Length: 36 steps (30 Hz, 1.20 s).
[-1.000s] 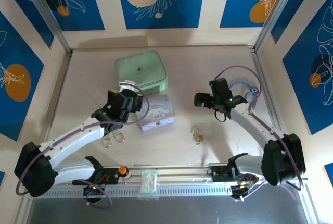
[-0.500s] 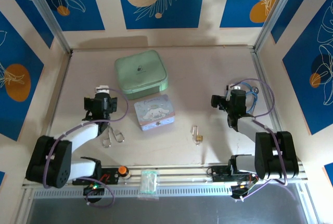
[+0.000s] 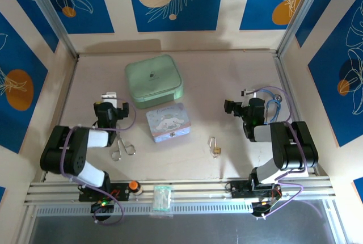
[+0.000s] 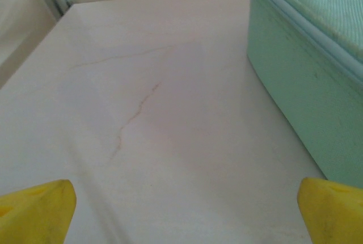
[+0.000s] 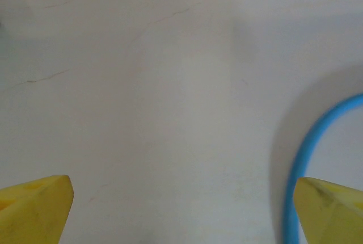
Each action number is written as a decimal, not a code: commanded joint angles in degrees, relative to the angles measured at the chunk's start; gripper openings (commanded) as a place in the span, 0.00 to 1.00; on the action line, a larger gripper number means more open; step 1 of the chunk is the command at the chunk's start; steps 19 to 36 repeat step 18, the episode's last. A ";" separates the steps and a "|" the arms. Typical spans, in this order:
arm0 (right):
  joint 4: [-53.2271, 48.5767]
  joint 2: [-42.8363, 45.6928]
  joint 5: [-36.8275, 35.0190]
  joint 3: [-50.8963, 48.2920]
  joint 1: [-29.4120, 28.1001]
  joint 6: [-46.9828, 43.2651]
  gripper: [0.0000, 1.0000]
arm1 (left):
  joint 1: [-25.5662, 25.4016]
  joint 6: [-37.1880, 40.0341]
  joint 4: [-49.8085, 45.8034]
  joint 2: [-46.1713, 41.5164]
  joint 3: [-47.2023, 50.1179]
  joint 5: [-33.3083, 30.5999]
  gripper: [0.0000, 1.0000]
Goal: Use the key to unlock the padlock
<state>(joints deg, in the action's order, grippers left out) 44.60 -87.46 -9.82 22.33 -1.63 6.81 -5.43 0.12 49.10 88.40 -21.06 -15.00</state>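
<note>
While left tool (image 4: pixel 184 210) and right tool (image 5: pixel 184 210) gape wide, holding nothing, padlock (image 3: pixel 215 150) lies apart from both; nearer right tool

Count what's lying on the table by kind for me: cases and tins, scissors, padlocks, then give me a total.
Cases and tins: 2, the green case and the cartoon tin
Scissors: 1
Padlock: 1
Total: 4
</note>
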 commanded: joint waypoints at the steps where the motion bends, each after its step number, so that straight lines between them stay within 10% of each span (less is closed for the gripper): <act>1: 2.72 0.19 1.67 1.23 0.95 -0.73 0.99 | 0.77 0.53 5.07 0.48 0.47 4.38 1.00; 36: 2.13 0.32 2.01 1.39 0.95 -0.82 0.99 | 0.69 0.93 6.27 1.36 0.30 4.37 0.99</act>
